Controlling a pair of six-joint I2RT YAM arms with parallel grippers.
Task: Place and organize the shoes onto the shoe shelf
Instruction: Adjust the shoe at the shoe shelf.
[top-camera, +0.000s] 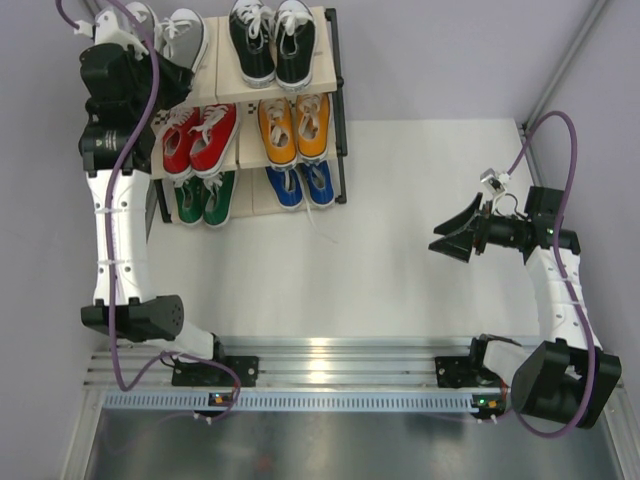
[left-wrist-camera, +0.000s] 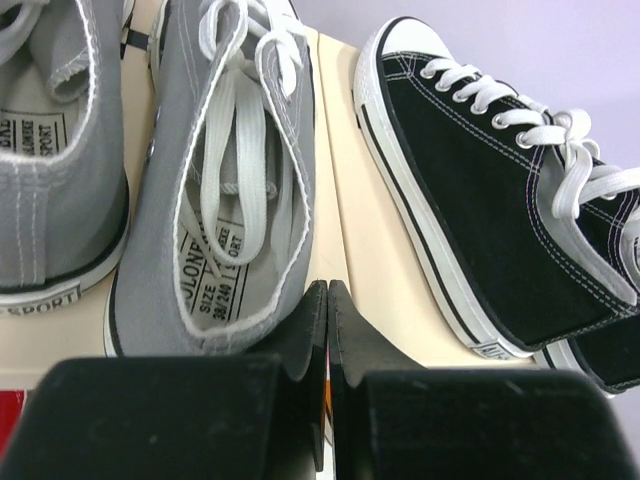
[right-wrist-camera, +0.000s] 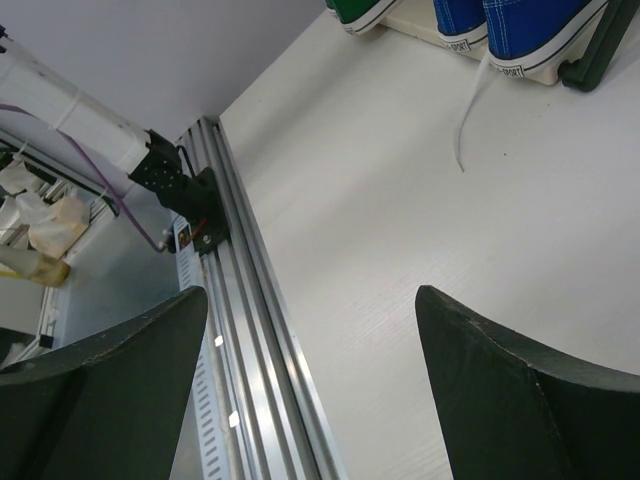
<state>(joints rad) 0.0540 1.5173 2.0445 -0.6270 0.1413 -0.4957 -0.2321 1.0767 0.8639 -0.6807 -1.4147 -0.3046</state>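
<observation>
Here, my left claw is pressed together with nothing between its fingers. It hangs over the near edge of the top board of the shoe shelf, which stands at the far left of the white table.

All six pairs of sneakers sit on the shelf, toes pointing away from me:
- **Top tier:** the grey pair is on the left, partly hidden under my left arm. The black pair is on the right.
- **Middle tier:** the red pair is on the left and the orange pair on the right.
- **Bottom tier:** the green pair is on the left and the blue pair on the right.

My closed fingertips point into the gap between the grey and black pairs, just beside the heel of the right grey shoe. I cannot tell whether they touch it.

One white lace trails from a blue shoe onto the table.

My right claw stands wide apart and empty. It is above the bare right side of the table, well apart from the shelf.
</observation>
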